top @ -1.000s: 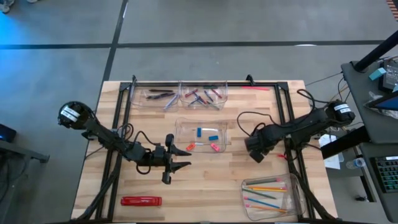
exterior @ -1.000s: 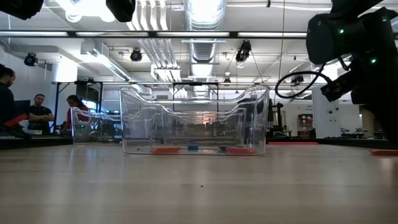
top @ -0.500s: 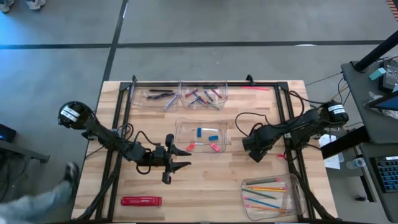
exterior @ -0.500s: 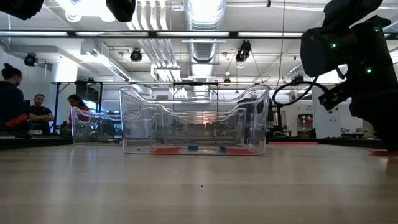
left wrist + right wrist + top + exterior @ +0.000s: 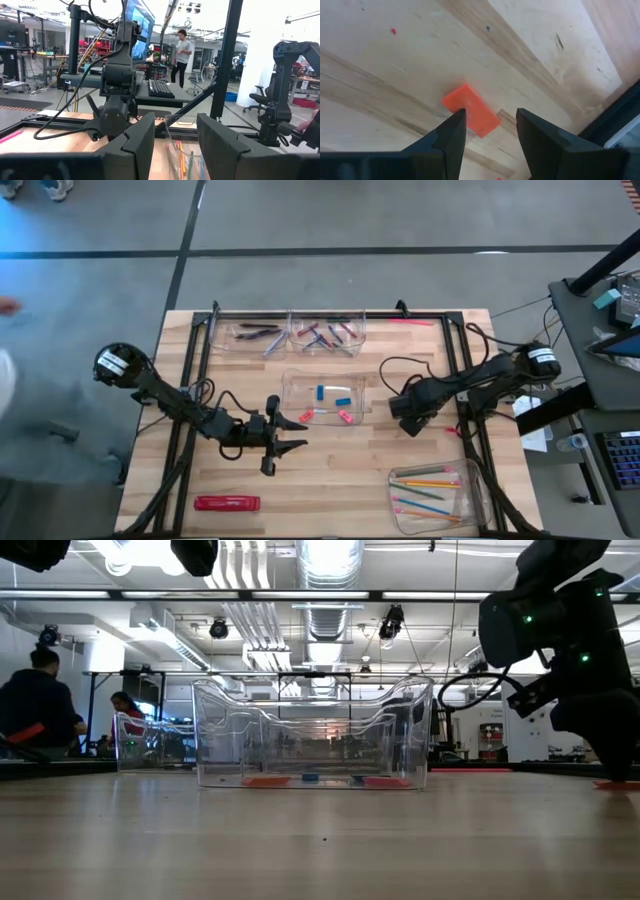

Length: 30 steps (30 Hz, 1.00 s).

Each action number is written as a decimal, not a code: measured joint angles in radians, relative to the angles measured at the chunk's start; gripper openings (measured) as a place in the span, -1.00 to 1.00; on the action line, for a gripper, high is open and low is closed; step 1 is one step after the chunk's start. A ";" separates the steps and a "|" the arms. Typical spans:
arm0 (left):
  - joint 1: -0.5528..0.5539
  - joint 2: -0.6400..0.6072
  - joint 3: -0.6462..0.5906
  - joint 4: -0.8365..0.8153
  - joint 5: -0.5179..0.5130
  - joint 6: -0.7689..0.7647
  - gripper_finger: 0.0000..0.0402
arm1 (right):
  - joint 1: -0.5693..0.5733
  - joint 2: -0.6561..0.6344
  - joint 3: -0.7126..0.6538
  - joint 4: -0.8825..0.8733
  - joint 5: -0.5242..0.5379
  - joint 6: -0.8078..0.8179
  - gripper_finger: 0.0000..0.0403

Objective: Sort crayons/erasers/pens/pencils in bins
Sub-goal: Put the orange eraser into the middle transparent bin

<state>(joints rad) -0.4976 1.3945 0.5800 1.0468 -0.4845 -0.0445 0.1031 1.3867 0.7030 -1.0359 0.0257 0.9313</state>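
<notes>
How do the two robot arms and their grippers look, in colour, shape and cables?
Both arms are black and built of jointed segments. Each has a round base joint with a white label. Loose black cables loop along them. The left gripper has two dark, pointed fingers. The right gripper has two dark, flat-sided fingers with angular tips. In the low view, small green lights glow on the right arm's housing.

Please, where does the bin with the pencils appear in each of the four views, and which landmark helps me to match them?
High view: the bin with the pencils sits at the table's lower right.
Low view: not in it.
Left wrist view: low in the middle, seen between that arm's own fingers.
Right wrist view: not in it.
Shared landmark: the right arm, also seen in the left wrist view.
</notes>
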 joint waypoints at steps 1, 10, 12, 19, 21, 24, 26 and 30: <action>0.000 0.000 0.000 0.000 0.000 0.000 -0.34 | -0.002 0.007 0.001 0.000 -0.001 -0.001 -0.18; 0.000 0.000 0.000 -0.001 0.000 0.000 -0.34 | -0.004 0.027 0.008 0.002 -0.030 -0.013 -0.17; 0.000 0.000 0.000 -0.001 0.000 0.000 -0.34 | -0.004 0.027 0.012 0.002 -0.035 -0.013 -0.17; 0.000 0.000 0.000 -0.001 0.000 0.000 -0.34 | -0.004 0.028 0.017 0.001 -0.051 -0.014 -0.18; 0.000 0.000 0.000 -0.001 0.000 0.000 -0.34 | -0.004 0.028 0.019 0.000 -0.062 -0.014 -0.18; 0.000 0.000 0.000 -0.001 0.000 0.000 -0.34 | -0.002 0.030 0.021 0.006 -0.104 -0.017 -0.17; 0.000 0.000 0.000 -0.001 0.000 0.000 -0.34 | -0.002 0.031 0.021 0.003 -0.109 -0.017 -0.17; 0.000 0.000 0.000 -0.002 0.000 0.000 -0.34 | -0.003 0.030 0.021 0.004 -0.112 -0.018 -0.17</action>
<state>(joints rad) -0.4976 1.3945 0.5800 1.0447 -0.4847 -0.0441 0.1003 1.4162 0.7238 -1.0322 -0.0859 0.9137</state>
